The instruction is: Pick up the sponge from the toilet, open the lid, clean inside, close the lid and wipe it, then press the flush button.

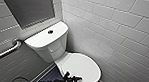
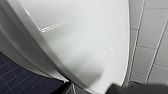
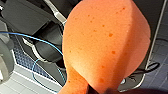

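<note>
- Head view: the toilet point(image 1: 55, 49) sat in a corner of white-tiled wall point(image 1: 116, 34), with the lid point(image 1: 80, 67) down flat over the bowl.
- The button point(image 1: 50, 31) was a small dark dot in the middle of the tank top.
- A metal rail point(image 1: 7, 51) ran along the left-hand wall, and there was a grey panel point(image 1: 27, 6) above the tank.
- The left end effector point(image 1: 70, 80) was low in that view, right at the lid's near front edge, on the side by the dark floor point(image 1: 50, 76). Honestly couldn't tell if it was apart or together, or if it was actually touching the lid.
- Left wrist view: pretty much all lid point(image 2: 82, 37) from up close, glossy with a couple of light glints. Its rim curved past dark blue floor tiles point(image 2: 15, 77) on one side and pale wall tiles point(image 2: 150, 50) on the other.
- Right wrist view: the sponge point(image 3: 105, 42) looked huge, orange and pitted with little holes, narrowing toward its waist down by the right end effector point(image 3: 102, 91).
- The right end effector was clamped on the sponge, so it was up off the toilet.
- Behind the sponge were the robot's own dark body and a blue cable point(image 3: 35, 38), with floor tiles at the edges.
</note>
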You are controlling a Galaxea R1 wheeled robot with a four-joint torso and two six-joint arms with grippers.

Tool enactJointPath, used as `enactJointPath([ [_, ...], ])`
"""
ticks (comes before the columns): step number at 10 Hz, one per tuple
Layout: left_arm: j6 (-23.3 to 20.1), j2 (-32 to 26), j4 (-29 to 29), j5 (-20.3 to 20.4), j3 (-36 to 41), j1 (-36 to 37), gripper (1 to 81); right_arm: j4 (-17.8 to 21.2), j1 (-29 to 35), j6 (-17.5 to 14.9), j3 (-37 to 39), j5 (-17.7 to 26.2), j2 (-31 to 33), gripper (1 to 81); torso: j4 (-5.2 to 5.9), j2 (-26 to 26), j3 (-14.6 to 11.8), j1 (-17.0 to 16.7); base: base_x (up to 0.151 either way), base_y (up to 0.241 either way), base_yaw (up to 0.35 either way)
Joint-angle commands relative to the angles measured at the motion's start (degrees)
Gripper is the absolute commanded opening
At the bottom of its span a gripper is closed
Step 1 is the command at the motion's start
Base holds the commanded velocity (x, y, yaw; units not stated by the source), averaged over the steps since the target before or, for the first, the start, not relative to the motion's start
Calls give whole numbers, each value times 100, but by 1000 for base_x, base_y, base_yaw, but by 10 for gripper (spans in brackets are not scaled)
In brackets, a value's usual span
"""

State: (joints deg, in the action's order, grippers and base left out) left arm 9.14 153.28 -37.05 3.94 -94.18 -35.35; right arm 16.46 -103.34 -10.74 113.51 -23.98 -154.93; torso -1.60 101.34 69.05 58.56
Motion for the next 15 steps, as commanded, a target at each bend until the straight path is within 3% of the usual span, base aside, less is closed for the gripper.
enactJointPath([
  [1, -45, -139, 189, 704, 786, 1061, 811, -64, -289, -16, -154, 535, 65, 10, 0, 0, 0, 0, 0, 0, 0],
  [6, 518, -456, 189, 1092, 1042, 1061, 811, -55, -279, 1, -163, 517, 74, 10, 0, 0, 0, 0, 0, 0, 0],
  [9, 1210, -623, 119, 1267, 1007, 1070, 811, -54, -271, 2, -163, 491, 91, 10, 0, 0, 0, 0, 0, 0, 0],
  [11, 1765, -728, 119, 1364, 946, 1069, 811, -55, -271, 2, -198, 491, 91, 10, 0, 0, -577, 0, 0, 0, 0],
  [12, 1897, -816, 128, 1399, 971, 1070, 811, -64, -280, 2, -198, 491, 91, 10, 0, 0, -604, 0, 0, 0, 0],
  [13, 2003, -877, 128, 1469, 1015, 1061, 811, -55, -279, 2, -198, 491, 91, 10, 0, 0, -207, 0, 0, 0, 0],
  [15, 2309, -983, 119, 1470, 1042, 1061, 811, -55, -288, 2, -198, 491, 91, 10, 0, 4, -417, -2, 0, 0, 0],
])
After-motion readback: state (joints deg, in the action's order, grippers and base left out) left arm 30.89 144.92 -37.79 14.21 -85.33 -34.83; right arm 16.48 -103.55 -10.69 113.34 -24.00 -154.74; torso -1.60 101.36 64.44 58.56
